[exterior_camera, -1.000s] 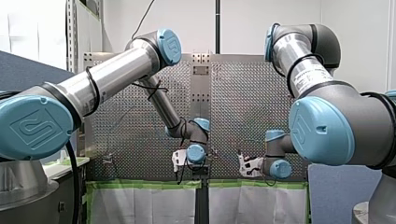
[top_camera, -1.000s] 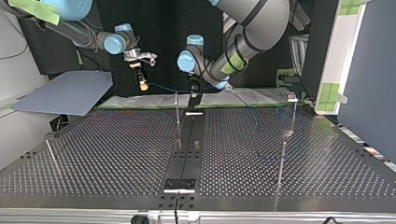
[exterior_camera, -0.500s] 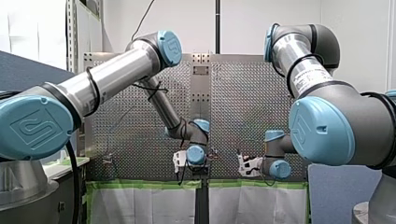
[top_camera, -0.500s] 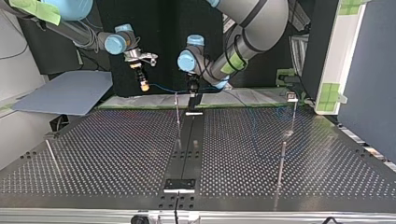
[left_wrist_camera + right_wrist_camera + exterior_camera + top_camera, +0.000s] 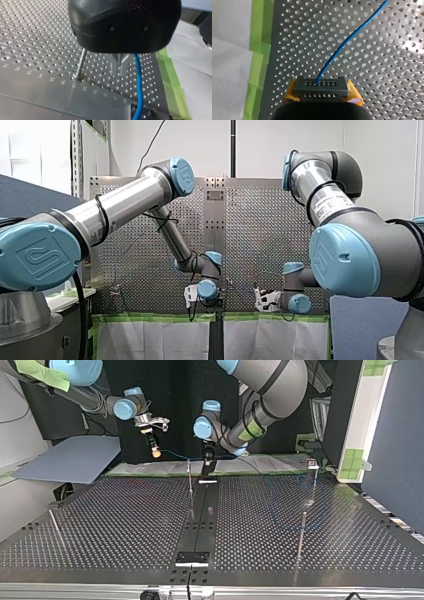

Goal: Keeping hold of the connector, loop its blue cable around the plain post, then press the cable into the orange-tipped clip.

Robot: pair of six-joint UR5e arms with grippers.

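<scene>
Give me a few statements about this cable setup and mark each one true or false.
1. My right gripper grips the dark connector between yellow pads. True.
2. The blue cable is unplugged from the connector. False: it leaves the connector's face and runs over the perforated table.
3. A plain post stands beside my left gripper. True.
4. My left gripper holds the connector. False: it holds no connector, and the cable passes beside it.
</scene>
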